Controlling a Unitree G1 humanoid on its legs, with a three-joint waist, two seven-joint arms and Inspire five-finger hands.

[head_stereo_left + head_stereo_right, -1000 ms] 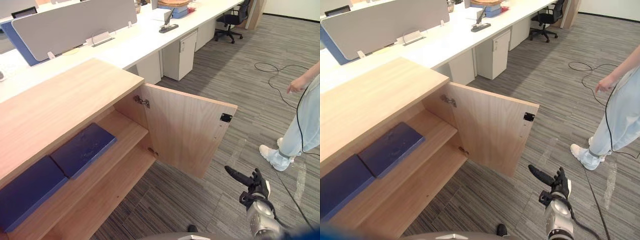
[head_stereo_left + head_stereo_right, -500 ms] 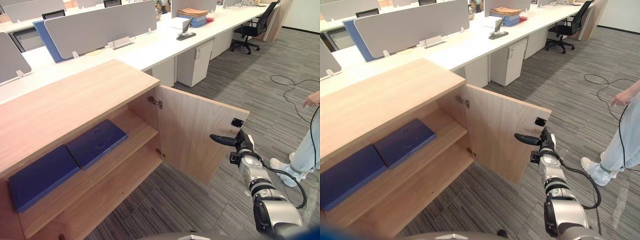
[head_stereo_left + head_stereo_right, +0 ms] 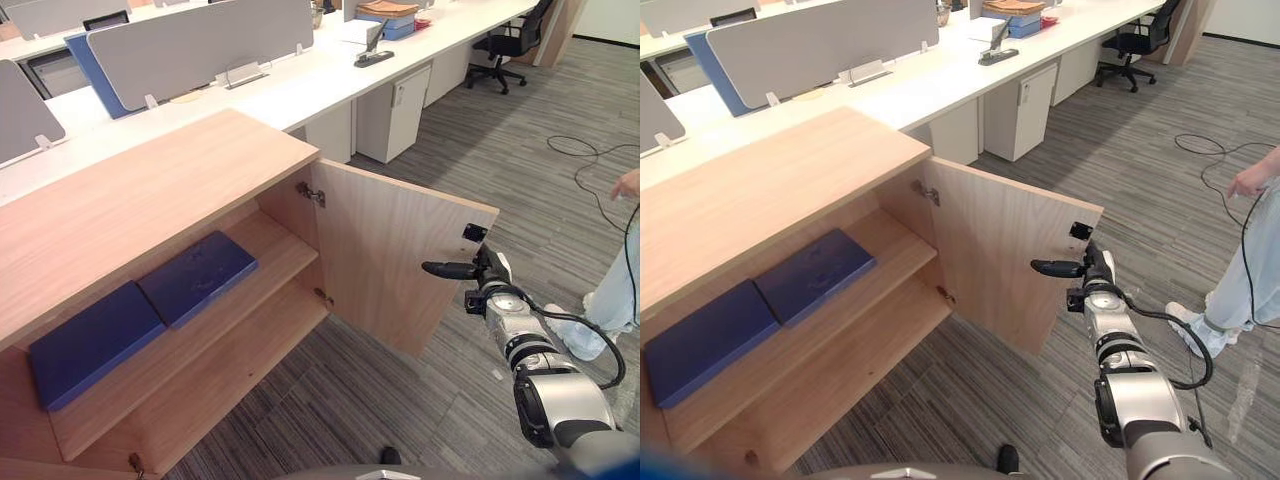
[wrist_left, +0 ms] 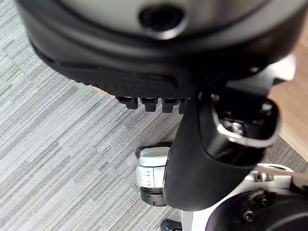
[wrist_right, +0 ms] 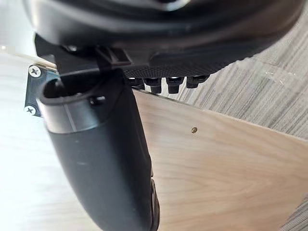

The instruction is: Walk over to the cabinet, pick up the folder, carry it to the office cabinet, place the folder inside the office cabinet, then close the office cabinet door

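The wooden office cabinet (image 3: 150, 190) stands open, its door (image 3: 400, 260) swung out to the right. Two dark blue folders lie flat on its upper shelf, one (image 3: 197, 278) nearer the hinge and one (image 3: 95, 342) further left. My right hand (image 3: 487, 278) is up at the door's free edge, just below the black latch plate (image 3: 475, 232). Its thumb (image 5: 101, 163) stretches out across the door's inner face, and its fingers (image 5: 168, 85) are straight and hold nothing. My left hand (image 4: 154, 48) hangs open over the carpet, idle.
A person (image 3: 1250, 250) in light clothes stands on the carpet at the right. Behind the cabinet runs a long white desk (image 3: 300, 90) with grey screens, a drawer unit (image 3: 393, 110) under it and an office chair (image 3: 510, 45) at its far end.
My right hand has risen from low over the carpet to the door's free edge, then held almost still. The view has shifted. Door and folders have not moved.
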